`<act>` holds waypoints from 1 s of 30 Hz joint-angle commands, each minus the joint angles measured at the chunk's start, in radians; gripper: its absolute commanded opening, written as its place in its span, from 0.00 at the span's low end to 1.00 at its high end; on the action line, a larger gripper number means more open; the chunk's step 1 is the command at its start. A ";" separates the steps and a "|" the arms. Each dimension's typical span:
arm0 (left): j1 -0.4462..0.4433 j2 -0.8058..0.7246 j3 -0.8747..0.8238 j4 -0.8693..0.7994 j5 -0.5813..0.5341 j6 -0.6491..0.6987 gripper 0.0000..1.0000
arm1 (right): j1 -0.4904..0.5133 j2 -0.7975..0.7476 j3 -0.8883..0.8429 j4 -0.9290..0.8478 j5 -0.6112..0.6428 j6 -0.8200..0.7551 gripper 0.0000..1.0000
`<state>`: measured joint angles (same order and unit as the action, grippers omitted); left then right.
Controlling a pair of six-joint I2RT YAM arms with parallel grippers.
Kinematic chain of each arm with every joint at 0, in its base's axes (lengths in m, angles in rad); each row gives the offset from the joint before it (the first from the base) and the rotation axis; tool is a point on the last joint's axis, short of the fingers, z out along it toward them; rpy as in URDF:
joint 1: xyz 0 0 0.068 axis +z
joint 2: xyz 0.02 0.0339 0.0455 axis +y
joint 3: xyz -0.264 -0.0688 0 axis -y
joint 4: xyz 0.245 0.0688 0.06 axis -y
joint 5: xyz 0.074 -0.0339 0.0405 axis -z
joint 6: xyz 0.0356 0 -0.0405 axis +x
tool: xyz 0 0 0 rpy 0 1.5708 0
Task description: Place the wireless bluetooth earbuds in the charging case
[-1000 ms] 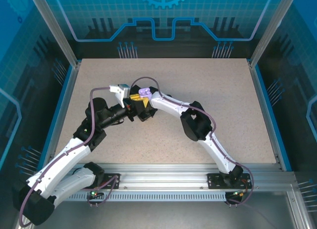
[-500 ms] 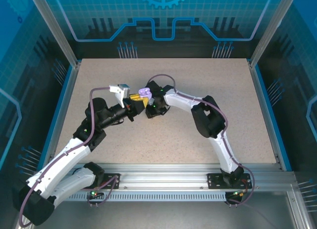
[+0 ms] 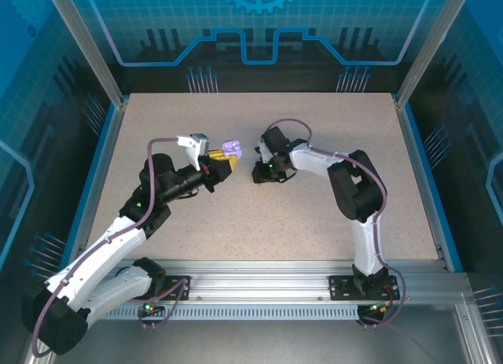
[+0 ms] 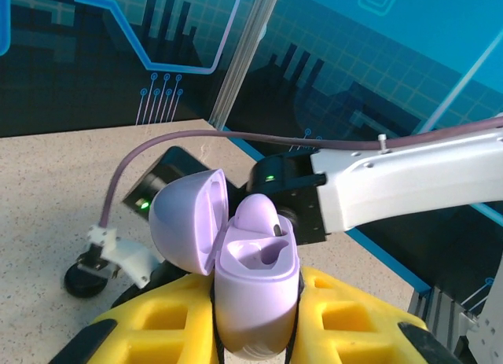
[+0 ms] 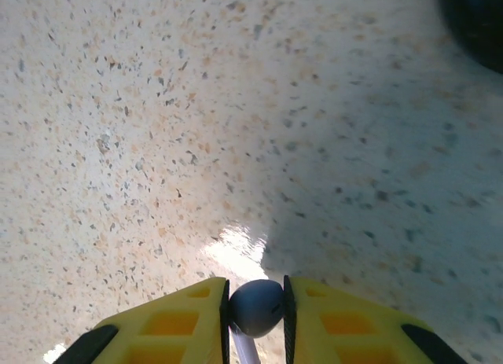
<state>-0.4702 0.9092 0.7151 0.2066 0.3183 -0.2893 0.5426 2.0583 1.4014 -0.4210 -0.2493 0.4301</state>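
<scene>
Camera overhead: left end effector clamped tight on open lavender charging case; right end effector just right of case, apart. Left wrist: lid flipped back, near socket empty. Right wrist: narrow pinch on earbud head, stem toward wrist, counter beneath. Risk: earbud twists in pinch, misses socket, drops.

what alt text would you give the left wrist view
A lavender charging case, lid flipped open, is clamped between the yellow fingers of the left pincer at the bottom of the frame. What looks like one lavender earbud sits in its far slot; the near slot is empty. Behind it, the white right arm stretches across above the speckled table.
</scene>
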 commanded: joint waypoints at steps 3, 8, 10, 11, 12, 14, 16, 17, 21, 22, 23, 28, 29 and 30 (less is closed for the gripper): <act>0.007 0.019 -0.025 0.032 0.003 -0.026 0.00 | -0.061 -0.135 -0.133 0.178 -0.091 0.066 0.24; 0.004 0.051 -0.033 0.064 0.008 -0.042 0.00 | -0.116 -0.270 -0.260 0.301 -0.133 0.108 0.24; 0.004 0.065 -0.034 0.077 0.013 -0.053 0.00 | -0.135 -0.326 -0.303 0.339 -0.141 0.122 0.24; 0.004 0.073 -0.034 0.086 0.016 -0.057 0.00 | -0.145 -0.358 -0.326 0.361 -0.143 0.132 0.24; 0.004 0.080 -0.035 0.093 0.017 -0.061 0.00 | -0.152 -0.384 -0.344 0.378 -0.146 0.140 0.24; 0.002 0.095 -0.036 0.114 0.022 -0.075 0.00 | -0.164 -0.446 -0.385 0.419 -0.153 0.157 0.24; -0.002 0.109 -0.039 0.135 0.024 -0.086 0.00 | -0.171 -0.502 -0.415 0.448 -0.155 0.170 0.24; -0.005 0.116 -0.040 0.149 0.025 -0.089 0.00 | -0.174 -0.533 -0.430 0.463 -0.154 0.175 0.24; -0.024 0.142 -0.050 0.209 0.023 -0.090 0.00 | -0.175 -0.634 -0.465 0.505 -0.158 0.186 0.24; -0.030 0.149 -0.048 0.223 0.020 -0.088 0.00 | -0.174 -0.660 -0.471 0.512 -0.157 0.188 0.24; -0.036 0.157 -0.048 0.234 0.018 -0.088 0.00 | -0.175 -0.684 -0.479 0.522 -0.158 0.190 0.24; -0.056 0.191 -0.040 0.273 0.001 -0.090 0.00 | -0.174 -0.796 -0.499 0.557 -0.173 0.200 0.24; -0.059 0.196 -0.038 0.280 0.001 -0.093 0.00 | -0.173 -0.820 -0.502 0.561 -0.170 0.202 0.24; -0.060 0.203 -0.036 0.285 0.001 -0.093 0.00 | -0.172 -0.839 -0.508 0.567 -0.168 0.203 0.24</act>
<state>-0.5213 1.0977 0.6773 0.4191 0.3218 -0.3679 0.3779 1.2751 0.9100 0.0925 -0.4023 0.6182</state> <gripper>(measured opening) 0.214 0.242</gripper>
